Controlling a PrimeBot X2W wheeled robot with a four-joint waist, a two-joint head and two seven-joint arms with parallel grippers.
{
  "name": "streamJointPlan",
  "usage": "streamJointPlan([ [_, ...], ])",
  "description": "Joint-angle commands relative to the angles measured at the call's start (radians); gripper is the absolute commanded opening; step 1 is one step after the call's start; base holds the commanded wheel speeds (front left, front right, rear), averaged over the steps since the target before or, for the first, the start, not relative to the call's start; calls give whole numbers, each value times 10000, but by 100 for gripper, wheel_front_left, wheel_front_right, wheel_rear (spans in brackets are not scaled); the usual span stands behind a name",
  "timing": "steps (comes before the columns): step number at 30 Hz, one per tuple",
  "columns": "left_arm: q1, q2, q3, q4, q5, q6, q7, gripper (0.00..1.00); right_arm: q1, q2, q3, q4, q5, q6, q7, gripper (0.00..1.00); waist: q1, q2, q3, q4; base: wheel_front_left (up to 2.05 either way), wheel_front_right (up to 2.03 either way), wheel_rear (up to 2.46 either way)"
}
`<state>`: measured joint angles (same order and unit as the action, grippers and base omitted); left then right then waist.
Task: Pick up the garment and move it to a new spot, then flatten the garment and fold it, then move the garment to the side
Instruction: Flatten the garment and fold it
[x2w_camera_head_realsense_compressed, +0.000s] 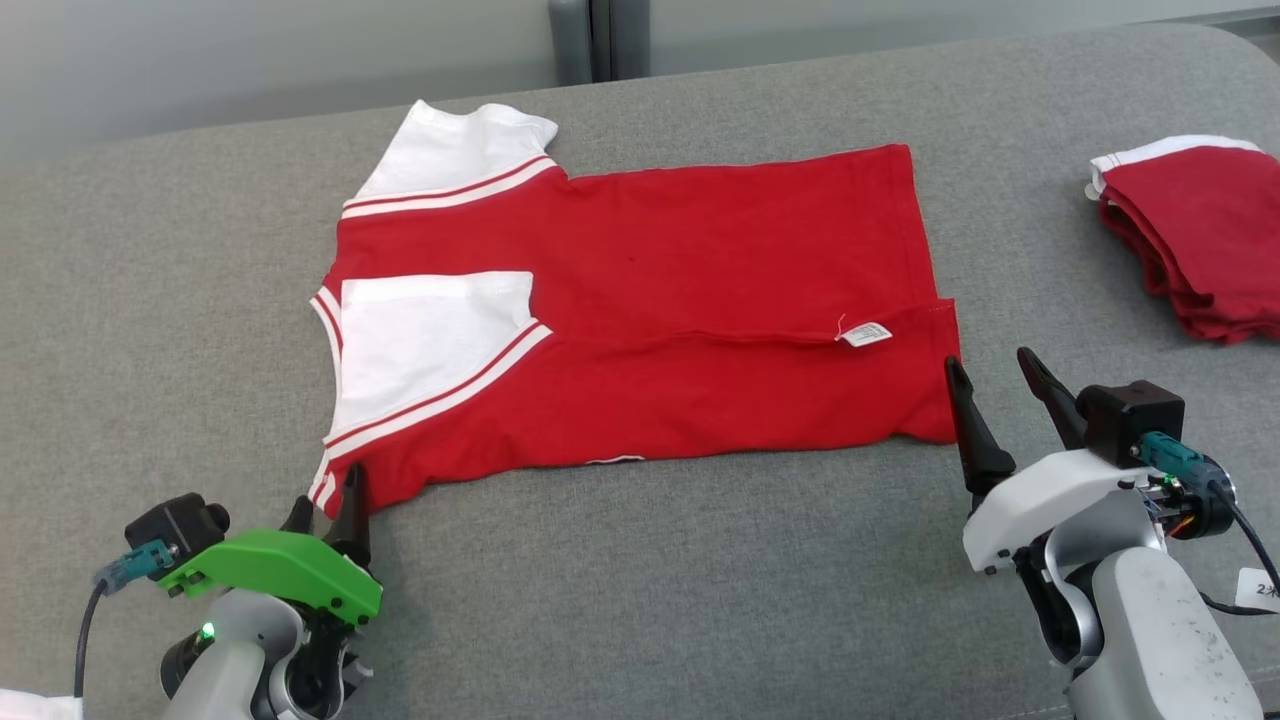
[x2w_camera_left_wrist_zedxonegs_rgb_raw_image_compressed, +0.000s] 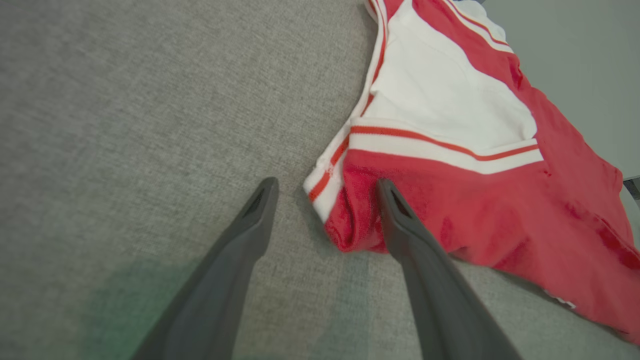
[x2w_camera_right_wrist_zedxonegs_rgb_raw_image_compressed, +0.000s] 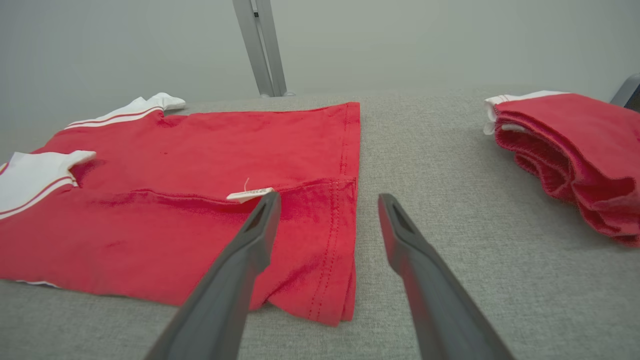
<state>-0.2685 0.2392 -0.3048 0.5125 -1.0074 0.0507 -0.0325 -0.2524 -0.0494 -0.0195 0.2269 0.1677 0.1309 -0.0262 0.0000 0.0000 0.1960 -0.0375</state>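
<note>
The shirt (x2w_camera_head_realsense_compressed: 640, 300) lies flat in the middle of the surface (x2w_camera_head_realsense_compressed: 640, 600), collar end to the left, hem to the right. Its near long side is already turned over the body, so the near white sleeve (x2w_camera_head_realsense_compressed: 430, 340) rests on top of the red and a label (x2w_camera_head_realsense_compressed: 866, 334) shows at the fold's edge. The far sleeve (x2w_camera_head_realsense_compressed: 450, 150) sticks out at the back. I judge the work to be in the folding step, with one lengthwise fold made and the next about to begin.

Both claws are wide and hold nothing. The left claw (x2w_camera_head_realsense_compressed: 325, 495) sits at the near collar-end corner. In its wrist view one finger lies on the red cloth and the other on bare surface, so the jaws straddle that corner. The right claw (x2w_camera_head_realsense_compressed: 990, 360) stands at the near hem corner in the same way, one finger over the hem and one over bare surface.

The next move probably calls for both claws to dip, pinch every layer at their corners, then lift and carry the near edge across together, so the fold stays straight.

The surface is grey woven cloth, padded, with rounded edges. A pile (x2w_camera_head_realsense_compressed: 1200, 240) of folded red shirts sits at its right, well apart. Behind are a pale grey wall and a metal post (x2w_camera_head_realsense_compressed: 598, 40).
</note>
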Motion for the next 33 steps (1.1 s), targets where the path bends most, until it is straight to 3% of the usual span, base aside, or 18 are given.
streamJointPlan([
  [1,-174,-72,7,161,-106,-101,-2,100,143,-29,7,-10,93,-5,53,100,0,0,218,-160,0,0,0],
  [2,-232,-108,4,248,-120,-142,-2,100,150,-29,12,27,103,-6,82,100,0,0,255,-168,0,0,0],
  [4,-386,-192,-102,394,-96,-264,72,48,162,-30,-3,139,131,-6,129,100,0,0,319,-166,0,0,0],
  [5,-444,-240,-162,443,-86,-342,88,15,167,-28,1,214,130,-6,138,100,0,0,344,-158,0,0,0],
  [6,-488,-273,-219,470,-44,-408,86,0,166,-28,-19,282,174,-6,158,100,0,0,363,-150,0,0,0],
  [15,-791,-155,-308,235,281,-684,-452,0,-87,-28,-159,1352,497,-6,276,100,0,0,461,99,0,0,0],
  [23,-749,-33,-308,-205,408,-584,-638,0,-581,-29,-24,2626,784,-6,71,100,0,0,479,383,0,0,0],
  [24,-731,-27,-321,-245,414,-603,-652,0,-631,-26,23,2760,811,-5,112,67,0,0,476,402,0,0,0],
  [25,-710,-21,-338,-308,421,-652,-661,0,-692,-23,75,2932,864,-5,149,40,0,0,471,423,0,0,0],
  [28,-638,-15,-425,-431,509,-642,-676,0,-851,-14,137,3266,1011,-5,74,4,0,0,434,462,0,0,0],
  [29,-612,-1,-448,-483,522,-618,-696,0,-934,-6,170,3334,1001,-5,48,0,0,0,415,468,0,0,0],
  [33,-465,2,-455,-789,468,-599,-722,0,-1149,-24,92,3398,1108,-5,-58,0,0,0,274,474,0,0,0],
])
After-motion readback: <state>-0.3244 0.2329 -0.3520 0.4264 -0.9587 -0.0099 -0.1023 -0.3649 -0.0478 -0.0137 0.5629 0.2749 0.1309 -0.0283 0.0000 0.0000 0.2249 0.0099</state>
